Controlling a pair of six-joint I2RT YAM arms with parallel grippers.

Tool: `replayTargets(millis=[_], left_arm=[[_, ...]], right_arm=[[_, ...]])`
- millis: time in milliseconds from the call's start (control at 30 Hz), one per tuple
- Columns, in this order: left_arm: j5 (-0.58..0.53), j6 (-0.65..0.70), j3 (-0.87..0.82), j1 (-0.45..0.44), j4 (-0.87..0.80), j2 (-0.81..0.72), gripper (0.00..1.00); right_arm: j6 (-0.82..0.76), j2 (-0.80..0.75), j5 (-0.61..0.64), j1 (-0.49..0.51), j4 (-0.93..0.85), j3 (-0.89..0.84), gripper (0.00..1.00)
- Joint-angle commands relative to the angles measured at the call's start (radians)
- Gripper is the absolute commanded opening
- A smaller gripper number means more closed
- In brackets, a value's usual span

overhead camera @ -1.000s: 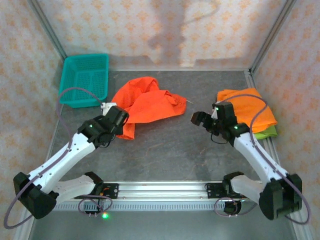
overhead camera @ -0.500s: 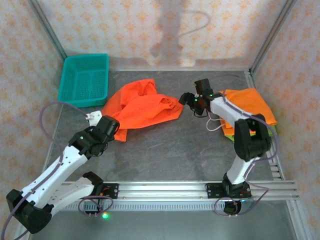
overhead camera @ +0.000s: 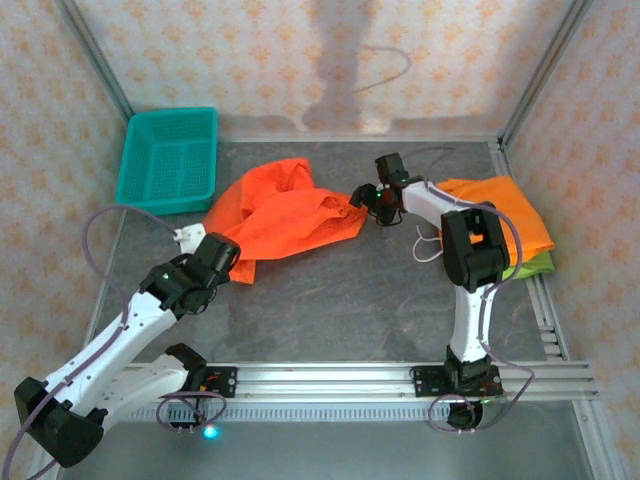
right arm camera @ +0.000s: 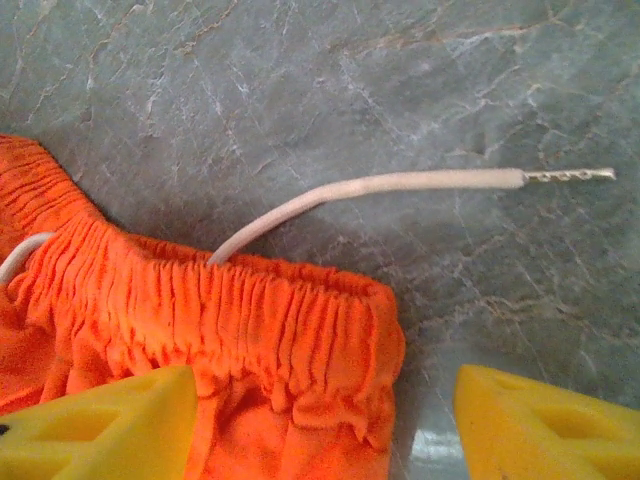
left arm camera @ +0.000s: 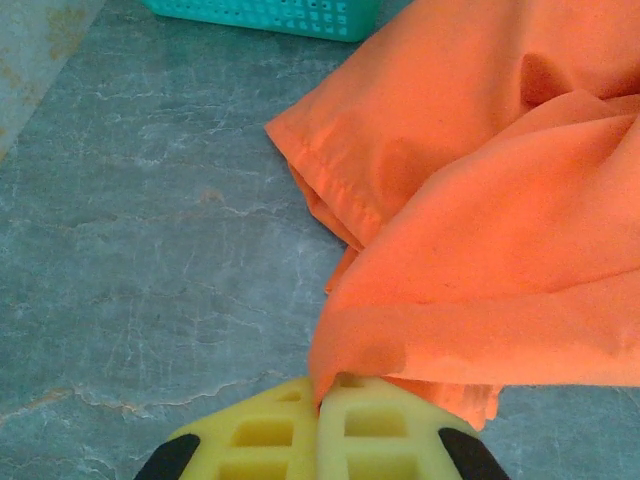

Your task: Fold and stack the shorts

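Observation:
Crumpled orange shorts (overhead camera: 285, 210) lie in the middle of the table. My left gripper (overhead camera: 222, 252) is at their near left corner, shut on the hem; in the left wrist view the fabric (left arm camera: 480, 230) rises from between the closed yellow fingers (left arm camera: 322, 400). My right gripper (overhead camera: 368, 197) is at the shorts' right end and open. In the right wrist view the gathered waistband corner (right arm camera: 290, 320) sits between its spread fingers (right arm camera: 325, 400), close to the right one. A white drawstring (right arm camera: 380, 185) trails onto the table. Folded orange shorts (overhead camera: 510, 215) rest on lime green shorts (overhead camera: 535, 265) at the right.
A teal mesh basket (overhead camera: 170, 155) stands at the back left; its edge (left arm camera: 280, 12) shows in the left wrist view. Metal frame posts and patterned walls enclose the table. Bare grey tabletop (overhead camera: 340, 300) lies in front of the crumpled shorts.
The right arm swung from beside the folded stack across to the crumpled shorts' waistband, and its jaws have narrowed. The left gripper drew the hem slightly toward the near left.

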Motion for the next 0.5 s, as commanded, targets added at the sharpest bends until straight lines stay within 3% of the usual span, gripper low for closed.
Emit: replayTargets(millis=[0, 233, 467], left_arm=[[-0.01, 0.002, -0.013, 0.01, 0.016, -0.004, 0.0], [-0.013, 0.007, -0.015, 0.01, 0.016, -0.005, 0.0], [-0.017, 0.018, 0.001, 0.012, 0.014, -0.014, 0.0]], right_arm=[[-0.016, 0.033, -0.008, 0.003, -0.003, 0.046, 0.66], [-0.017, 0.083, -0.019, 0.004, 0.0, 0.074, 0.49], [-0.024, 0.051, -0.018, -0.008, 0.014, 0.067, 0.0]])
